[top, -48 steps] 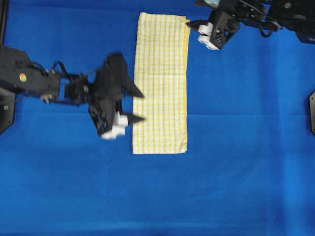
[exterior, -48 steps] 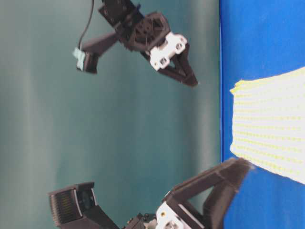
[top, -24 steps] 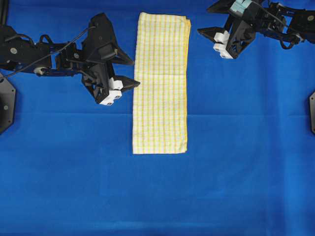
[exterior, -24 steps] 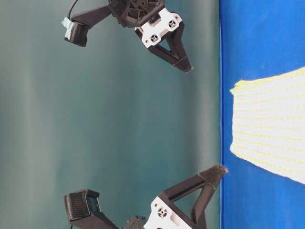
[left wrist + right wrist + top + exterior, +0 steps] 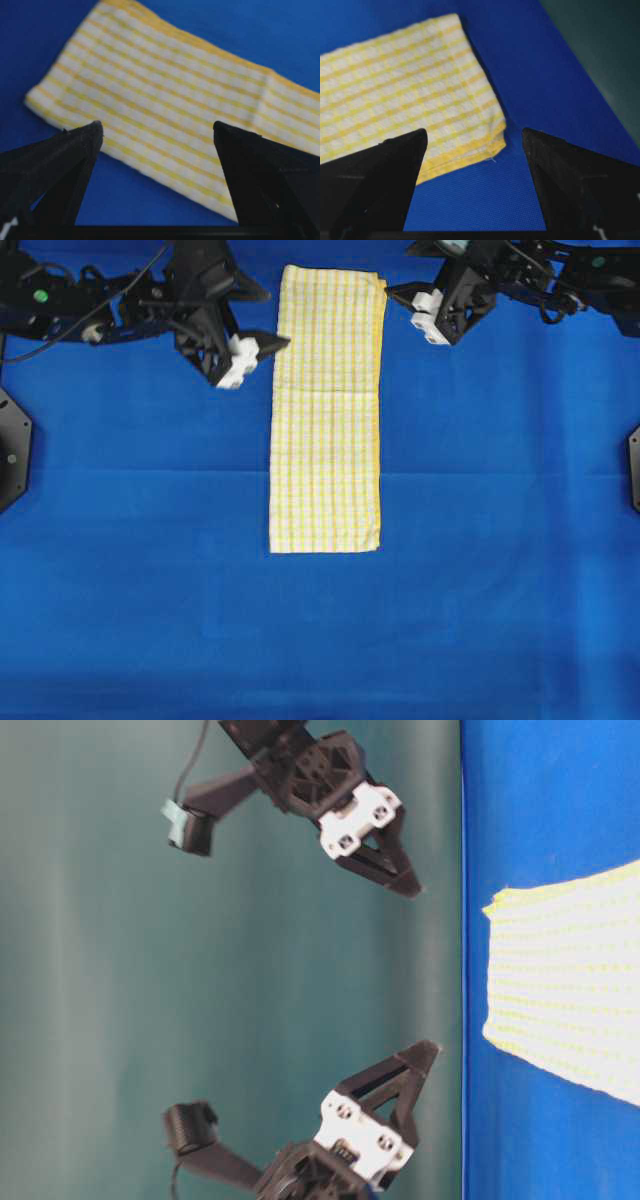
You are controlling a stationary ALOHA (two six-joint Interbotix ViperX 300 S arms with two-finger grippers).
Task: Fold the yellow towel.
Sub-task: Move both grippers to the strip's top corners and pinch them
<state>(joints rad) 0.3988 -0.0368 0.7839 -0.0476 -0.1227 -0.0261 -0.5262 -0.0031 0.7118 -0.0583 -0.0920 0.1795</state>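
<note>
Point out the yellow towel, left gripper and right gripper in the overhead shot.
yellow towel [image 5: 326,410], overhead view, middle of the cloth
left gripper [image 5: 262,343], overhead view, between the fingertips
right gripper [image 5: 400,292], overhead view, between the fingertips

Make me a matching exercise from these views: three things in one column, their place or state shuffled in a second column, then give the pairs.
Things
1. yellow towel
2. left end effector
3. right end effector

Place or state
A. open, off the towel's top right corner
B. lying flat as a long narrow strip on the blue cloth
C. open, beside the towel's left edge near the top

Pairs: 1-B, 2-C, 3-A
</note>
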